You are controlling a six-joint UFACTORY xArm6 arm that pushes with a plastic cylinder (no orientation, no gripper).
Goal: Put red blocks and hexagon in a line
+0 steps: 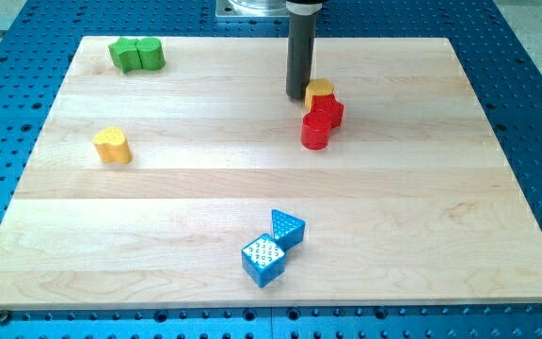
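Observation:
A yellow hexagon block (319, 90) sits right of centre near the view's top. A red block (327, 110) touches its lower side, and a second red block, a cylinder (315, 131), touches that one lower left, so the three form a short, slightly crooked column. My tip (298, 96) stands just left of the yellow hexagon, touching or nearly touching it. The dark rod rises straight to the view's top.
A green block (136, 55) lies at the top left. A yellow heart-shaped block (112, 145) lies at the left. A blue triangle (287, 228) and a blue cube (263, 260) touch each other near the bottom centre. The wooden board (459, 235) rests on a blue perforated table.

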